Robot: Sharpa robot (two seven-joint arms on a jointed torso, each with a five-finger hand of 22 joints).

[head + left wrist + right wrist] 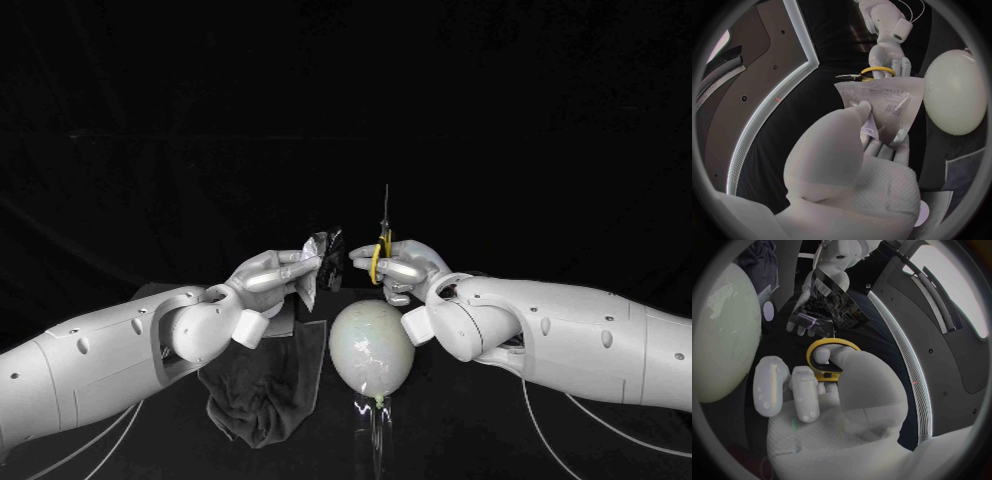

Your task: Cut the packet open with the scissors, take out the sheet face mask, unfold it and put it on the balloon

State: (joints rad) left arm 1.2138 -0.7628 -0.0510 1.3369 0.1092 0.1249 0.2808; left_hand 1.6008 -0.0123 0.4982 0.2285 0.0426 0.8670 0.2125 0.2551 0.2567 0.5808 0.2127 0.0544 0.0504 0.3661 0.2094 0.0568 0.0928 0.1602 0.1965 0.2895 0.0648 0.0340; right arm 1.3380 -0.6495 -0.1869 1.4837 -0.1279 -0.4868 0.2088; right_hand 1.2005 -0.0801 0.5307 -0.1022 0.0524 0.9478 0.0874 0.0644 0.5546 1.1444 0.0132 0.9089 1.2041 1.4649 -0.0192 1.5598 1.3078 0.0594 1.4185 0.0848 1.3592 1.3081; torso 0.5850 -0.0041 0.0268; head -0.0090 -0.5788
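While L hand [274, 272] pinches packet [323, 250], scissors [381, 250] just beside.

You saw: balloon [371, 345], pale greenish white; scissors [381, 255], yellow handle loops, dark blades; packet [879, 107], silvery with fine grey print on one face, dark with a barcode and purple label on the other; cloth [267, 385], dark grey; left hand [274, 275] and right hand [404, 265], silver; desk [447, 420], black.

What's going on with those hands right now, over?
Left hand holds packet up. Right hand holds scissors, blades upright, beside packet. Balloon lies below, between the arms, not in the way.
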